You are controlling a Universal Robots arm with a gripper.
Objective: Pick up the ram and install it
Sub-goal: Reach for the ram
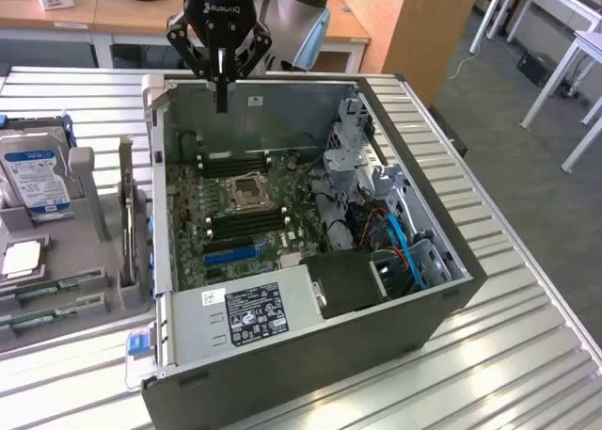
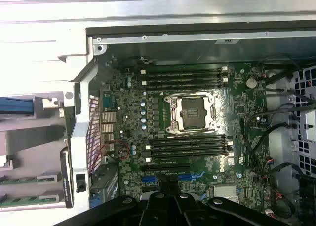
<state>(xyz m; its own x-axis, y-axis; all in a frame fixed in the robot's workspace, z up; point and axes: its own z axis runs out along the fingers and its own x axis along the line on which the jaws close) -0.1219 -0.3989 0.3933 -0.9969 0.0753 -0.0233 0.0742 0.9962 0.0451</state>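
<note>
Bright, even room light; shadows soft. Landmark: the open case (image 1: 310,364). The ribbed table (image 1: 527,355) around the case gives off a pale sheen, and from my wrist it burns out nearly white just outside the case's rim. Inside the case the motherboard (image 2: 133,112) sits in mild shade from the walls, still evenly lit. The socket (image 2: 192,112) at the case's middle glints along its metal frame. My claw (image 1: 222,103) hangs black against the case's pale back wall

The tool (image 1: 222,101) reads ROBOTIQ, right side up.
</note>
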